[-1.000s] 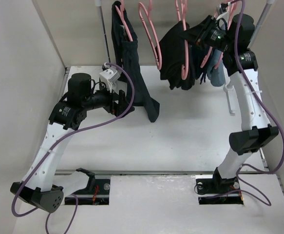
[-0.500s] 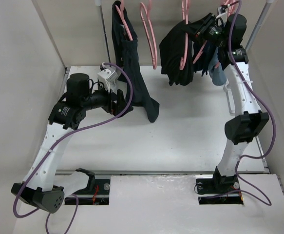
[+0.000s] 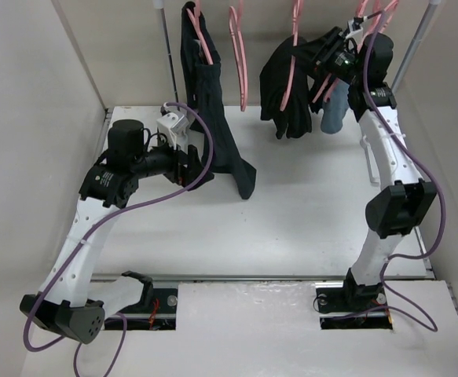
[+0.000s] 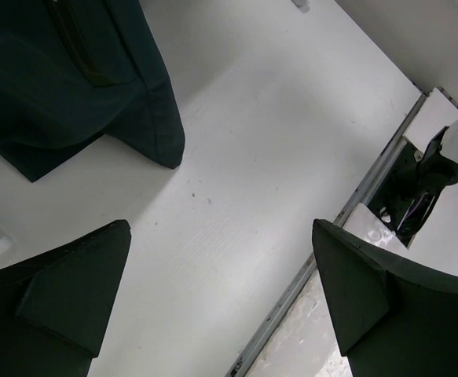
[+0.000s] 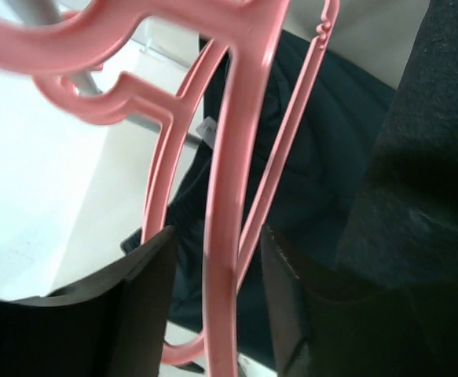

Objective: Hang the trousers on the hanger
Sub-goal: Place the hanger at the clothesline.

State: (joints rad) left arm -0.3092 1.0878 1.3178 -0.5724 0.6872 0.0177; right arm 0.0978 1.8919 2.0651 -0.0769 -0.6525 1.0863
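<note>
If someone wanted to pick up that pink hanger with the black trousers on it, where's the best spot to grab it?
Probably the bare pink strip high on the hanger, above the trousers, coming from the right. That strip is thin and easy to pinch, and the right gripper straddles it there. Lower down, draped cloth hangs behind it.

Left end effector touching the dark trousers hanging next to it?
Apart. The left wrist view shows the left end effector open, with bare table between its fingers and the hem of the dark trousers.
</note>
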